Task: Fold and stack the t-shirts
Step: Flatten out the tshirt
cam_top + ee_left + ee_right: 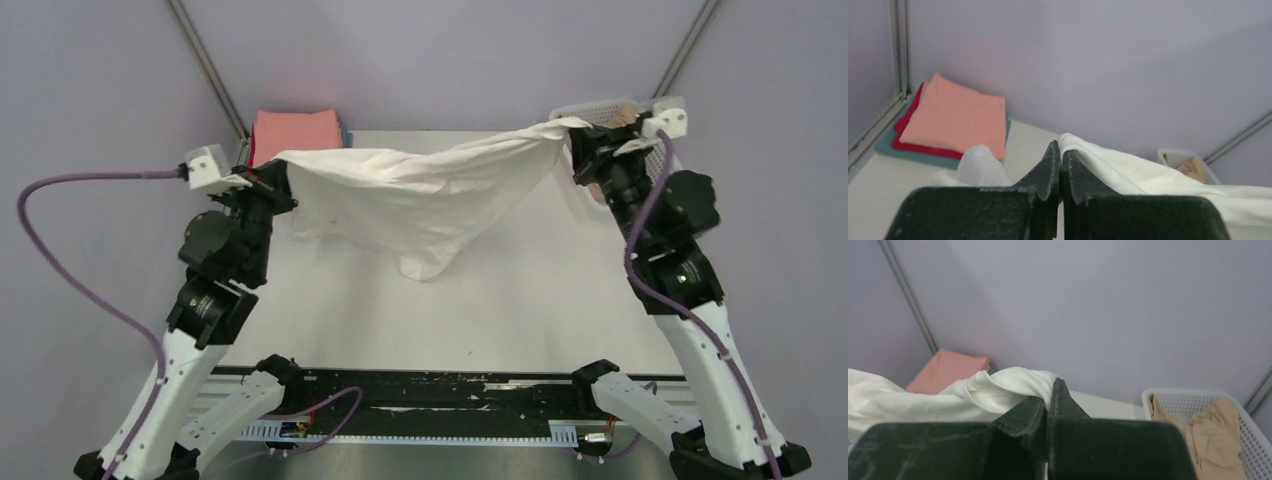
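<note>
A white t-shirt (430, 195) hangs stretched in the air between both arms, its middle sagging toward the table. My left gripper (272, 178) is shut on the shirt's left corner; in the left wrist view the cloth (1128, 167) comes out from between the closed fingers (1060, 159). My right gripper (580, 140) is shut on the right corner, and the white cloth (1008, 387) bunches at its tips (1050, 392). A folded stack with a salmon-pink t-shirt (296, 132) on top lies at the back left; red (910, 145) and grey-blue (893, 147) edges show under it. A tan t-shirt (1215, 437) lies in the basket.
A white mesh basket (600, 108) stands at the back right corner, just behind the right gripper. The white table (520, 300) stretches under the hanging shirt. Metal frame posts (210, 70) rise at both back corners against the grey walls.
</note>
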Available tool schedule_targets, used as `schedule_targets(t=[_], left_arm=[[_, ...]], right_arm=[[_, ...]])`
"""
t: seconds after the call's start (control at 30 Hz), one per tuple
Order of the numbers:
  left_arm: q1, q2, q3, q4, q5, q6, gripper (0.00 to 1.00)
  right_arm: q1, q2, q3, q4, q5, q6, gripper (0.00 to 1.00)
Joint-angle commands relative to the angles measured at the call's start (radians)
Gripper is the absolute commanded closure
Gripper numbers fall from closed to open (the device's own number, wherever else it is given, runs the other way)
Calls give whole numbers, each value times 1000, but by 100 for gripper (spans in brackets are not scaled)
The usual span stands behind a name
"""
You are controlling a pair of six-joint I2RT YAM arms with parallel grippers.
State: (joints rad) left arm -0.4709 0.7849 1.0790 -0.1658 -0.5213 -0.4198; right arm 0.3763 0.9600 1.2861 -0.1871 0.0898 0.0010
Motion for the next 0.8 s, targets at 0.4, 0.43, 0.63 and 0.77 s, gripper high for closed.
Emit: schedule_targets(t=[0.4,0.43,0.63,0.77], left_arm=[[4,-132,480,-133,319,215,100],[3,-118,504,-136,322,221,100],[4,55,474,-66,128,314,100],[12,284,462,-39,11,355,100]], right_arm=[[1,-214,318,-187,-281,-8,100],[1,-209,314,-188,-262,-6,100],[0,-129,241,-203,-36,-6,100],[0,-45,112,-206,216,55,100]])
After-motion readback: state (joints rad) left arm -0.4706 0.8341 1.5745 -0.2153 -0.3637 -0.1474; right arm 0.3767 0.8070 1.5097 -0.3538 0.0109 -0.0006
